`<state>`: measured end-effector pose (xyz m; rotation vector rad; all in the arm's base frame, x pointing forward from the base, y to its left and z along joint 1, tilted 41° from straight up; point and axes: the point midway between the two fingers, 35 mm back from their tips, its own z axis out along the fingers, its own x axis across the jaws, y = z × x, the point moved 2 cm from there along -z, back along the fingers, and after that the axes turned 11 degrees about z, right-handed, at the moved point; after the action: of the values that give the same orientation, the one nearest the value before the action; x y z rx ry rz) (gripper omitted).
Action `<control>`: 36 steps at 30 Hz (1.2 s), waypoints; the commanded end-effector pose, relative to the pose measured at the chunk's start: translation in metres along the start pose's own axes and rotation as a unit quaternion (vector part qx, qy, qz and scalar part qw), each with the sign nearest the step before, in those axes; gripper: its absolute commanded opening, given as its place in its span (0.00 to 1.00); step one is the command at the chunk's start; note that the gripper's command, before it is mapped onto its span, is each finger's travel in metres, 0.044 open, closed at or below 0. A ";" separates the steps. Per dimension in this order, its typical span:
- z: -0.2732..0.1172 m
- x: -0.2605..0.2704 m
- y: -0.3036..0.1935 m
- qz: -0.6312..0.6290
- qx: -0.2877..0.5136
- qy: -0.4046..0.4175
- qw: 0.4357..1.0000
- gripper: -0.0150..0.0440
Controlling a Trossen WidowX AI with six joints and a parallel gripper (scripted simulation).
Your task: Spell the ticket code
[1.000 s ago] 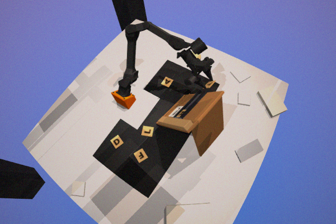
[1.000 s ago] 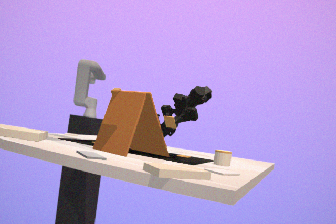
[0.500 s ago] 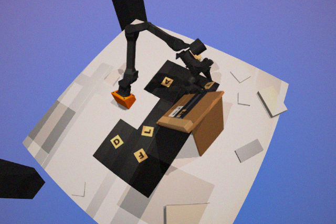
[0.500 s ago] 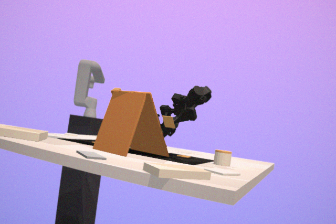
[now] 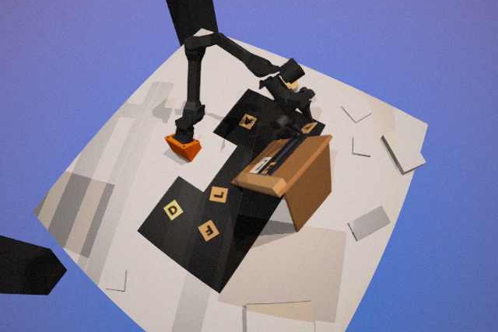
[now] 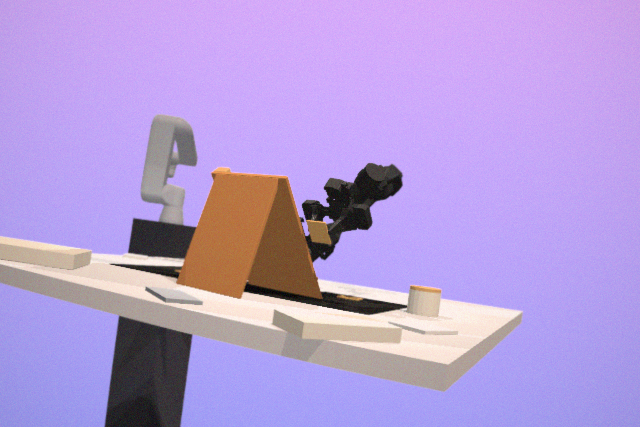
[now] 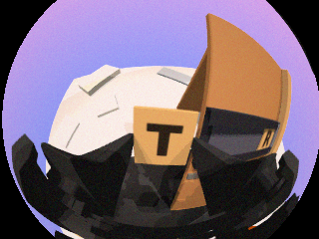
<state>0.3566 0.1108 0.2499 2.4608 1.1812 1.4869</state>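
Black tool (image 5: 309, 124) (image 6: 309, 230) (image 7: 162, 139) pinches the T tile (image 5: 309, 127) (image 6: 318, 232) (image 7: 164, 135) beside the brown board (image 5: 297, 155) (image 6: 227, 231) (image 7: 244, 70); the R tile (image 5: 268, 168) (image 7: 267, 139) sits in the rail (image 5: 286, 154) (image 7: 234, 130).

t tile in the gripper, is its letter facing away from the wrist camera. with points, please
No, the wrist view shows the T on the tile (image 5: 310, 127) (image 6: 318, 232) (image 7: 164, 135) facing the camera, plainly readable.

From here I can't read the ticket (image 5: 261, 165) on the board (image 5: 306, 156) (image 7: 244, 65), too small and blurred in the top view, and the board's back hides its rail (image 5: 283, 155) (image 7: 239, 133) from me in the exterior view.
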 end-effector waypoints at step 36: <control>0.001 -0.021 0.002 -0.003 0.003 -0.002 1.000 0.25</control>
<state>0.3545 0.0976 0.2376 2.4608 1.1820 1.4847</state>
